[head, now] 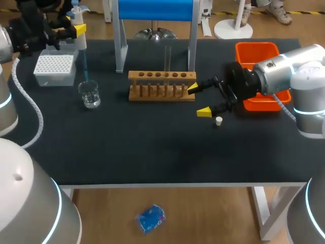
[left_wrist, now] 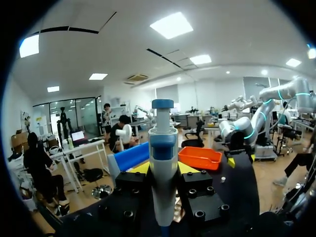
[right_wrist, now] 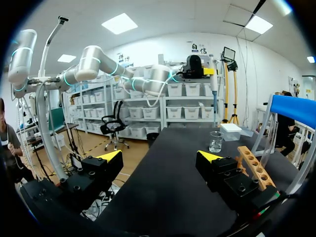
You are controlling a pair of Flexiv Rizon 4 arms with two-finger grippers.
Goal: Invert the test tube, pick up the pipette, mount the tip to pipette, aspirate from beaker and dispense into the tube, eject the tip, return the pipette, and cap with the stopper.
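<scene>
My left gripper [head: 76,31] is shut on the white and blue pipette [head: 77,20] at the back left. The pipette's thin tip [head: 85,66] points down, ending just above the glass beaker [head: 90,94]. In the left wrist view the pipette [left_wrist: 163,163] stands upright between the yellow-tipped fingers. A test tube [head: 167,57] stands in the wooden rack [head: 161,85]. My right gripper [head: 199,100] stands open just right of the rack. A small white stopper [head: 219,120] lies on the mat beside its lower finger. The right wrist view shows the open gripper [right_wrist: 159,157], with the beaker [right_wrist: 216,141] and rack [right_wrist: 254,165] ahead.
A white tip box [head: 55,68] sits behind the beaker at the back left. An orange bin [head: 256,53] stands at the back right, partly behind my right arm. A blue-topped stand [head: 155,10] straddles the back of the rack.
</scene>
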